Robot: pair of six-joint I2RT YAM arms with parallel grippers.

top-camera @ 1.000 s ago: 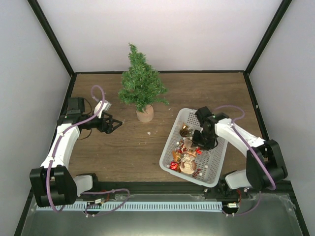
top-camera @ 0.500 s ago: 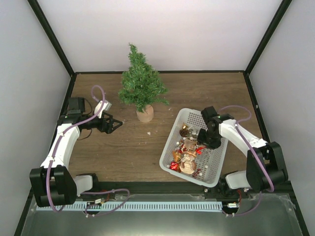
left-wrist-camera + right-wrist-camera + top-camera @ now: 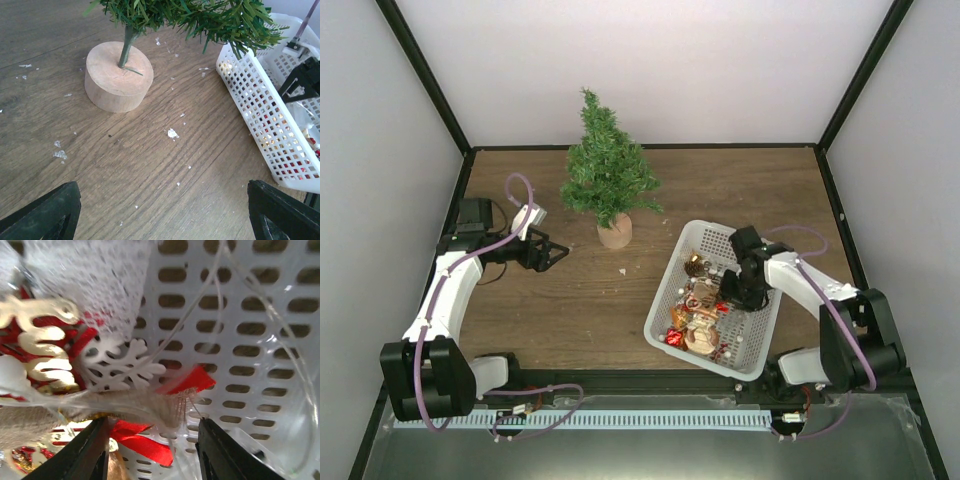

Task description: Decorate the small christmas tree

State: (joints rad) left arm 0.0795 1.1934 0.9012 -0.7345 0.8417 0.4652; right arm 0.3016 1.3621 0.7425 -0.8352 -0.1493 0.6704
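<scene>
The small christmas tree (image 3: 605, 172) stands upright at the back middle of the table on its round tan base (image 3: 614, 232); the base also shows in the left wrist view (image 3: 118, 76). A white basket (image 3: 765, 330) at the right holds several ornaments (image 3: 698, 310). My right gripper (image 3: 732, 296) is down inside the basket, jaws open around a burlap piece (image 3: 165, 407) with red ribbon (image 3: 142, 440), beside a white snowflake (image 3: 125, 365). My left gripper (image 3: 560, 252) is open and empty, well above the table left of the tree.
Dark frame posts and pale walls enclose the wooden table (image 3: 570, 310). Small white flecks (image 3: 172, 133) lie on the wood between the tree base and the basket wall (image 3: 265, 120).
My right gripper has moved a little toward the near side and lower inside the basket among the ornaments. The left arm and the tree have not moved.
</scene>
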